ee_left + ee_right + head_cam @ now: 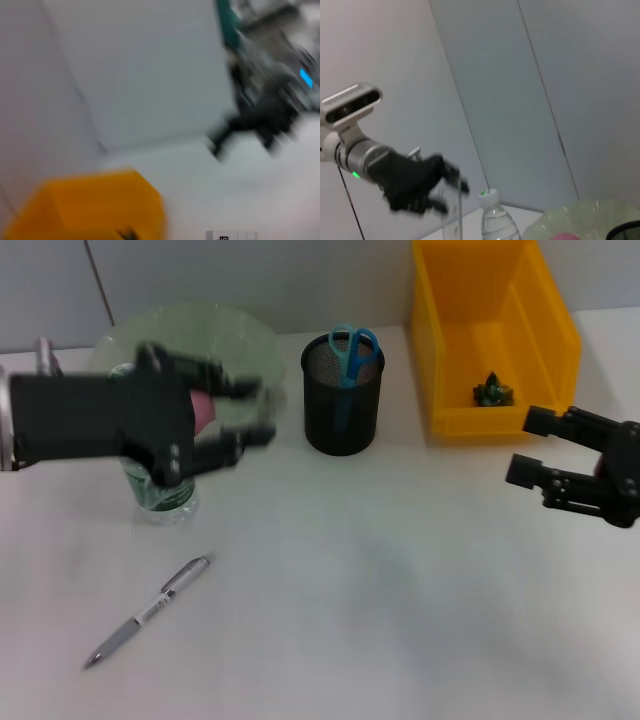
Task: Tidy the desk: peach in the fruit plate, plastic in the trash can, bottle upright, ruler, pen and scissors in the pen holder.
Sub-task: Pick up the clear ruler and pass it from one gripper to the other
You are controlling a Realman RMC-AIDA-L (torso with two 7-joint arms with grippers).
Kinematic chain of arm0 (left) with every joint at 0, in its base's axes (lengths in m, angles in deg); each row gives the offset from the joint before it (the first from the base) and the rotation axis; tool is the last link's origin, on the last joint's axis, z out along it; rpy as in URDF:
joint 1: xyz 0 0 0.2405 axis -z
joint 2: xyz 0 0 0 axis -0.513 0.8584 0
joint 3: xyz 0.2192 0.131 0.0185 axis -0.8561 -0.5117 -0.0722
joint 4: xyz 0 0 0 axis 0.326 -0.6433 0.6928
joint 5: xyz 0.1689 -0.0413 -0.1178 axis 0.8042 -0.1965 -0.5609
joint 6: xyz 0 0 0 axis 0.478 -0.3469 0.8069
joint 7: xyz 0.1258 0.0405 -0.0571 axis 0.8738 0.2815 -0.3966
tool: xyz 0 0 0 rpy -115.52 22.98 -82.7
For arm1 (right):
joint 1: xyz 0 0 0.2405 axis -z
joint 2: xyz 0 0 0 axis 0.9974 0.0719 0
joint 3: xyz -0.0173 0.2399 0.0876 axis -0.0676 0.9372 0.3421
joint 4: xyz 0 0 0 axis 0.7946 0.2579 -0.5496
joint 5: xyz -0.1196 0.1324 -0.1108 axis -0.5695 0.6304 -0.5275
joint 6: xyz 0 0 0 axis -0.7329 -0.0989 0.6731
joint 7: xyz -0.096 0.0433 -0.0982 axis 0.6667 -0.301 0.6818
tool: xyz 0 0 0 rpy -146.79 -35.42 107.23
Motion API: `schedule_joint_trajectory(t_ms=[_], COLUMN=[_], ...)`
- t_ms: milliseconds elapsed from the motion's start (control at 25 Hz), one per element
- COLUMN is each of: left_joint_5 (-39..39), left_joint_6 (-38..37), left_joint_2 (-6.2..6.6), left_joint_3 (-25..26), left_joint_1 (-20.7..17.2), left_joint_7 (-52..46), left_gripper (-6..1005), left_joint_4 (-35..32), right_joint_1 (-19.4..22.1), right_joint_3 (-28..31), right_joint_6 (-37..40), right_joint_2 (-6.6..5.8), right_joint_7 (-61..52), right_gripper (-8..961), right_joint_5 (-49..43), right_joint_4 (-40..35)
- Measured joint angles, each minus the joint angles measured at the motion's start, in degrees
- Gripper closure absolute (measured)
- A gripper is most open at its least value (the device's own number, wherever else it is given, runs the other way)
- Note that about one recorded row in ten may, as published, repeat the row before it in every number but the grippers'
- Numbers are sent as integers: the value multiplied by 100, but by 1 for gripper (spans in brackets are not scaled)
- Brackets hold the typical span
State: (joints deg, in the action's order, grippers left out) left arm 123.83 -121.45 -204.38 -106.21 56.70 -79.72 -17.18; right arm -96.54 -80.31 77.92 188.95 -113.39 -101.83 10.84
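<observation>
We see left pincer (pixel 245 410) gripping ruler (pixel 458 207) (upright, so ready for pen holder (pixel 342 395)) near table's back-left corner; right pincer (pixel 527 446) spread, empty.

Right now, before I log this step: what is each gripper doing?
Left gripper: closed on the ruler, above the bottle.
Right gripper: open, empty, near the trash can.
</observation>
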Motion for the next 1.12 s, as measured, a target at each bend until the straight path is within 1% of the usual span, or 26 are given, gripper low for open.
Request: schedule_joint_trajectory(t_ms=[40, 120, 200, 320, 400, 440, 600, 760, 800, 880, 1040, 1120], left_joint_5=[-598, -1107, -1660, -2231, -2536, -2711, -3286, -3784, -3856, -4293, -4985, -5218], left_joint_6=[245, 419, 523, 609, 770, 909, 1678, 2419, 2476, 2726, 3055, 3123], left_joint_2=[-8, -13, -18, -23, -26, -27, -28, -30, -31, -30, -32, -40], left_joint_3=[-12, -34, -63, -234, -474, -679, -1444, -1975, -2042, -2364, -2835, -2979], left_joint_1=[-212, -347, -439, -518, -571, -614, -746, -769, -773, -792, -797, -796], left_joint_7=[66, 173, 329, 586, 734, 832, 1225, 1530, 1582, 1981, 2586, 2826], left_gripper=[599, 597, 595, 592, 591, 590, 586, 582, 581, 579, 575, 574], left_joint_4=[70, 196, 409, 697, 806, 844, 870, 931, 950, 1102, 1379, 1496], right_joint_1=[21, 46, 57, 48, -25, -98, -490, -872, -984, -1196, -1585, -1759], right_joint_3=[56, 155, 201, 165, 133, 122, 116, 187, 249, 396, 981, 1243], right_joint_6=[100, 334, 583, 934, 1028, 1039, 918, 734, 677, 552, 274, 113], right_joint_2=[8, 12, 14, 37, 52, 60, 64, 71, 73, 76, 93, 95], right_joint_7=[115, 472, 1003, 2216, 3086, 3516, 4822, 5730, 5988, 6512, 7588, 7986], right_gripper=[116, 116, 116, 116, 116, 116, 116, 116, 116, 116, 116, 116], right_joint_5=[2, 51, 229, 636, 839, 906, 930, 956, 974, 1002, 1006, 988], right_joint_4=[36, 218, 587, 1501, 2182, 2598, 3756, 4604, 4848, 5318, 6232, 6601])
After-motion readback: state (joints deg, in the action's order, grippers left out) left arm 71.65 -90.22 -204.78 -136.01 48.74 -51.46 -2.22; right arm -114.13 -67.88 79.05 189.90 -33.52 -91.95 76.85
